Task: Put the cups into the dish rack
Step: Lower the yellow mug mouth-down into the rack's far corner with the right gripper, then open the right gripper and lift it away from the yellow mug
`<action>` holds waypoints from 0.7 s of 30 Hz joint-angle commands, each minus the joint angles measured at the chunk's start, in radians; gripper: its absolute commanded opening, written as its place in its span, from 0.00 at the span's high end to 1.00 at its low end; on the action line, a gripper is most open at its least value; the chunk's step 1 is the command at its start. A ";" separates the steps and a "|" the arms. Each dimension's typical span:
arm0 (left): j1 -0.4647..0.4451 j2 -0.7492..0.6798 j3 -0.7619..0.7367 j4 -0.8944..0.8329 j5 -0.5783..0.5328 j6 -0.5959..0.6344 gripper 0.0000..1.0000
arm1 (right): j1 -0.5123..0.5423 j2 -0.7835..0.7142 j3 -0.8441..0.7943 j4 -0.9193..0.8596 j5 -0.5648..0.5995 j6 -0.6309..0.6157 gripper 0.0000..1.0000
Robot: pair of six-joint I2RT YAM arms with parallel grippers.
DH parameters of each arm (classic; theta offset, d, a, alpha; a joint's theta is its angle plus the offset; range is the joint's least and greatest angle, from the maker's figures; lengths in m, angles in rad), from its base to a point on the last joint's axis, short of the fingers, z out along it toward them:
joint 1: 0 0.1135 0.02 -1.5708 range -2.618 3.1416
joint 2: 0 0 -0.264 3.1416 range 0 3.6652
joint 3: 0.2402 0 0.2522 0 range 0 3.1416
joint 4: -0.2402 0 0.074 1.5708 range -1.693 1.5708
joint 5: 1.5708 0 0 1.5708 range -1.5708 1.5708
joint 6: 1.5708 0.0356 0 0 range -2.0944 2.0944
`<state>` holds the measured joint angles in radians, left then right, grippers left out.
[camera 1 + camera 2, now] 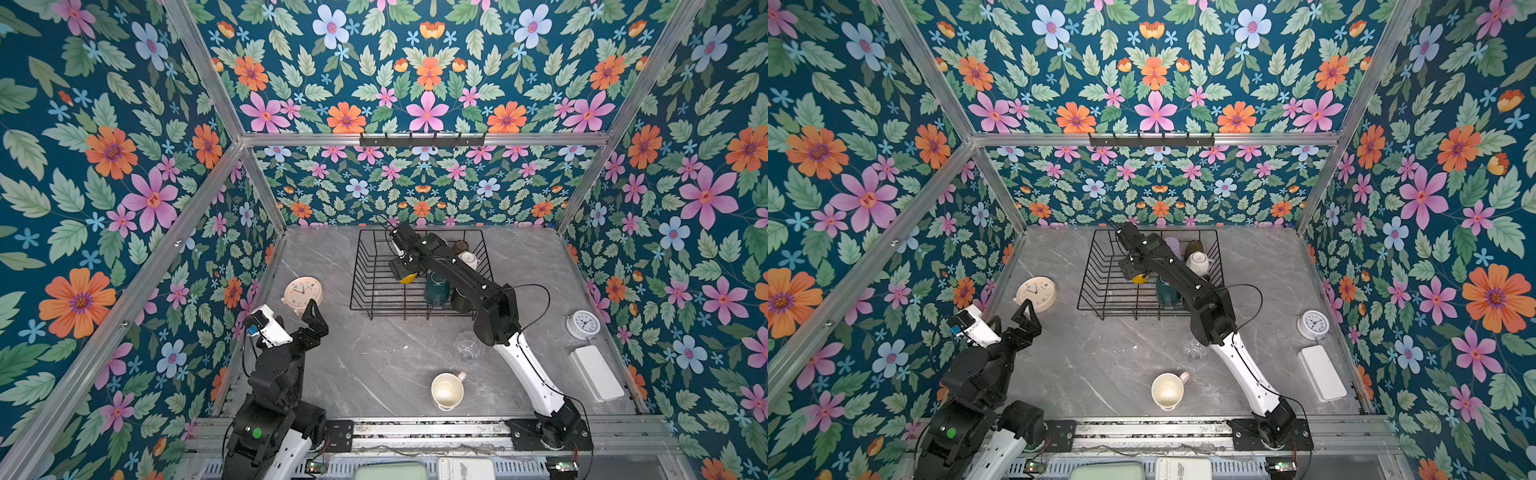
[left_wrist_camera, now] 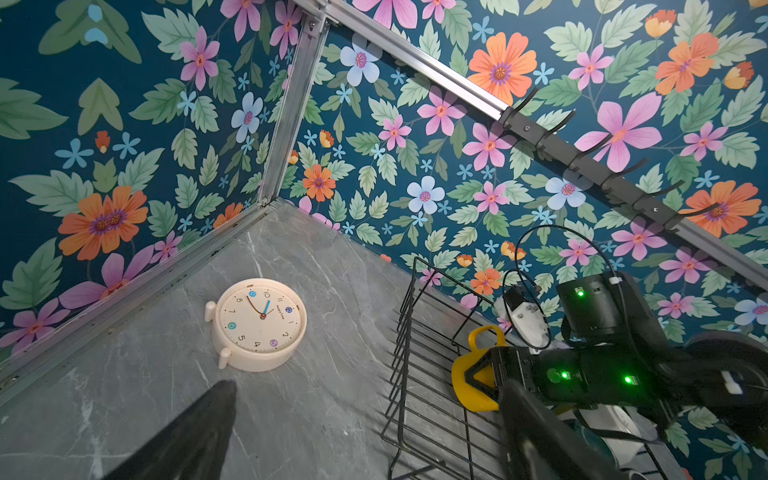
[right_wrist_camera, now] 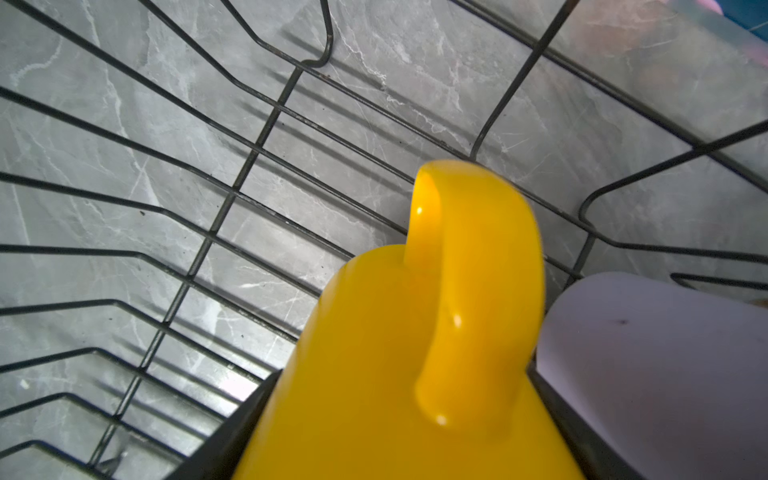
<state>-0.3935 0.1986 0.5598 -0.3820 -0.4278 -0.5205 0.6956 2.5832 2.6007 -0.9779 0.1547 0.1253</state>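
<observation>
My right gripper [image 3: 399,449], clamped on the yellow mug [image 3: 374,332], hangs inside the dish rack [image 1: 376,274] (left gripper [image 1: 318,320] gapes empty outside it); next, I judge: release.

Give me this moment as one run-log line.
right hand: gripping yellow mug inside dish rack | left hand: open, empty | not yet loaded: pale-pink mug, clear glass
</observation>
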 commanded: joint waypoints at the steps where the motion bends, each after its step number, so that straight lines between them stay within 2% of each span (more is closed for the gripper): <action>1: 0.001 0.001 0.009 -0.006 -0.011 0.006 0.00 | 0.001 -0.007 0.010 0.010 -0.019 -0.012 0.22; 9: 0.002 -0.002 0.009 -0.011 -0.010 0.004 0.00 | 0.002 -0.021 0.020 0.010 -0.031 -0.019 0.12; 21: 0.002 -0.001 0.015 -0.014 -0.009 0.002 0.00 | 0.001 -0.091 0.010 0.013 -0.045 -0.005 0.11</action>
<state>-0.3935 0.1978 0.5694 -0.4007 -0.4309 -0.5205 0.6964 2.5332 2.6144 -0.9722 0.1184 0.1062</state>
